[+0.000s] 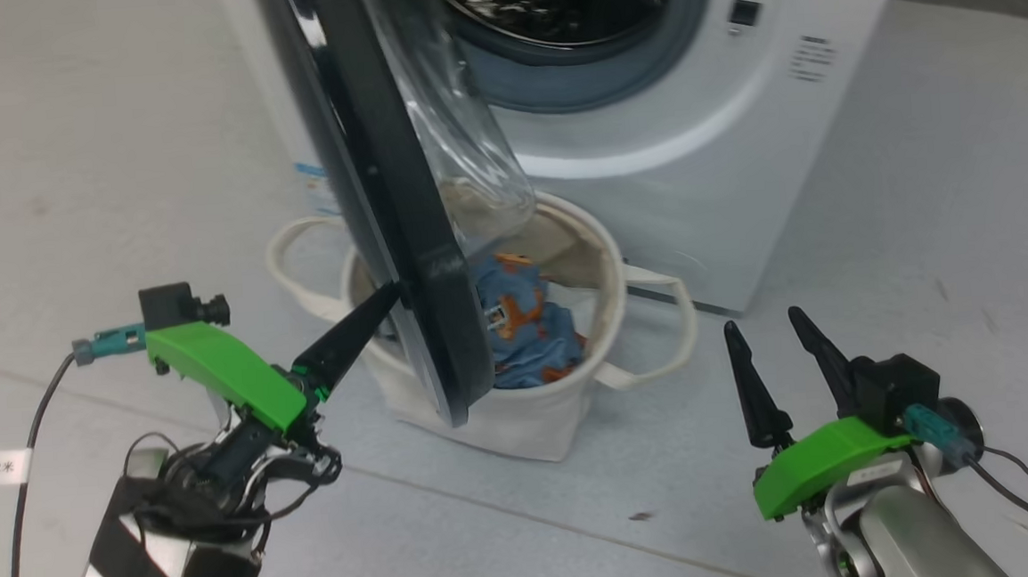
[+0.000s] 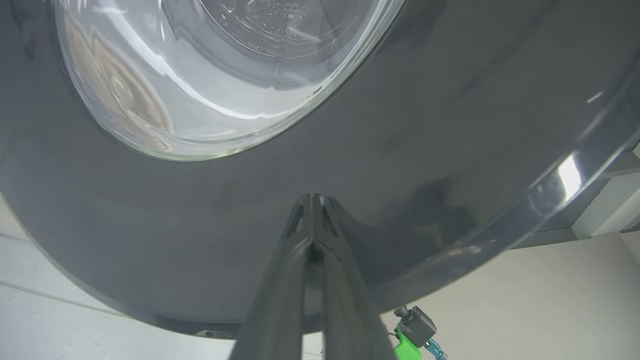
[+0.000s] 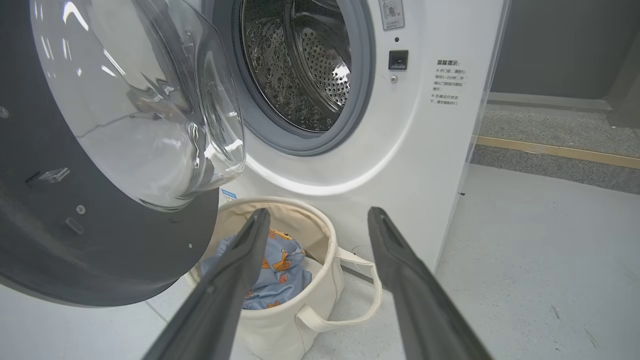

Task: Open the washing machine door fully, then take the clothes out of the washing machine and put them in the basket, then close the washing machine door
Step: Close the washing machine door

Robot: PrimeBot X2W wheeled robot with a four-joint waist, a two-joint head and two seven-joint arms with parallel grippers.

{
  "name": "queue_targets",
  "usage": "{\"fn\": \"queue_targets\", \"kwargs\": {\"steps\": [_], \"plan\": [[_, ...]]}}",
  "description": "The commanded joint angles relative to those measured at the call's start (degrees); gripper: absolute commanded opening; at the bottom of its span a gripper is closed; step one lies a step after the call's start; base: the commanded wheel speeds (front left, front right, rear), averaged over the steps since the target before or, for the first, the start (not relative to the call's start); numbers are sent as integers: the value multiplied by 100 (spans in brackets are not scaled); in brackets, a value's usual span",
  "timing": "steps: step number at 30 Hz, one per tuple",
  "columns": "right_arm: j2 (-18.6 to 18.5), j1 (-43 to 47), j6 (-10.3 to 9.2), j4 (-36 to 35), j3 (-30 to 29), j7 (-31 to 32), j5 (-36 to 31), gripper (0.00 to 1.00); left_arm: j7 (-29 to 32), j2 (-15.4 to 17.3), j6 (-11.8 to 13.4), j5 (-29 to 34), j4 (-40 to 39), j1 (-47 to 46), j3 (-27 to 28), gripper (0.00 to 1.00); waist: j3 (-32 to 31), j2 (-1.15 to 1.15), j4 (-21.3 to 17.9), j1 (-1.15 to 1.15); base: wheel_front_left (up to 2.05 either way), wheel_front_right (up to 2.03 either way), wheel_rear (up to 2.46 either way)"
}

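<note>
**Closed left fingertips on the door ring, garment in the basket**

Found the large round washing machine door (image 1: 401, 197), a glossy black ring around a bulging clear glass porthole, swung out from the white front-loading washing machine (image 1: 694, 161), with its lower rim hanging over the basket.

Saw the left gripper (image 1: 389, 289) with both long dark fingers clenched together, grasping nothing, tips touching the outer face of the black ring near that lower rim. Confirmed it in the left wrist view: joined tips of the left gripper (image 2: 312, 197) set against the dark door (image 2: 450, 125) just below the glass.

Saw the right gripper (image 1: 761, 320) over the pale grey floor (image 1: 70, 173), near the machine's lower front corner, touching nothing, fingers released wide and empty. Looked along those spread fingers (image 3: 225, 280) toward the basket.

Noted the round cream-white canvas basket (image 1: 504, 423) standing on the floor just beside the foot of the machine's front. Found the light blue garment (image 1: 526, 332) with orange-brown figures crumpled inside it. Saw the shiny perforated steel drum (image 3: 300, 65) behind its grey rubber gasket.
</note>
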Motion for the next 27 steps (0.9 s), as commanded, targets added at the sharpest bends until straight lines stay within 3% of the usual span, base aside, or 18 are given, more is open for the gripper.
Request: {"fn": "queue_targets", "kwargs": {"steps": [1,11,19,26,27], "plan": [[32,-68,5,-202,68,-67,-33,100,-84,44,-41,-62,-169,-344,204,0,51,0,-262,0,0,0,0],[153,-135,5,-373,-90,-70,-70,100,-444,82,-41,-69,-90,-641,178,0,275,0,-1204,0,0,0,0],[272,-131,5,-531,-238,-70,-127,100,-825,379,-41,-6,-9,-905,272,0,473,0,-1958,0,0,0,0],[316,-114,5,-590,-377,-71,-158,100,-1062,650,-41,3,-28,-970,277,0,535,0,-2142,0,0,0,0],[321,-111,5,-598,-388,-71,-160,100,-1095,687,-41,26,-41,-968,249,14,533,0,-2136,0,0,0,0]]}}
